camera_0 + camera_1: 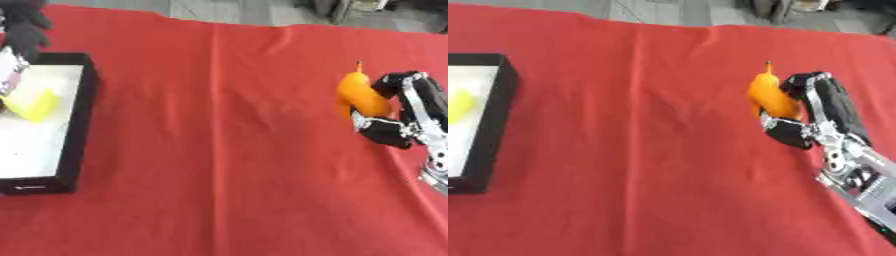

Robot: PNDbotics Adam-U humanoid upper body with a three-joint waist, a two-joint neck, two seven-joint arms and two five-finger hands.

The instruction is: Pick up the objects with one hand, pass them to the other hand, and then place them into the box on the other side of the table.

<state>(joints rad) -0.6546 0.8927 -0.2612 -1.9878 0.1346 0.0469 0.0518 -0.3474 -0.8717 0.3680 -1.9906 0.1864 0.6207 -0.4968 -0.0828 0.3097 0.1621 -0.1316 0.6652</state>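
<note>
Red cloth (pixel 227 150) throughout. Well right of the box (pixel 80 125) we note our right hand (pixel 807 117) curled round an orange fruit (pixel 770 97); our left hand (pixel 13 70), above the box's far wall, finger state unclear.

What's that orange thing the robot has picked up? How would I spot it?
Start at the red tablecloth and go to its right side, where the right hand reaches in. The orange fruit sits in its curled fingers, pear-shaped with a thin stem up. The only other bright item is yellow, in the box at left.
</note>
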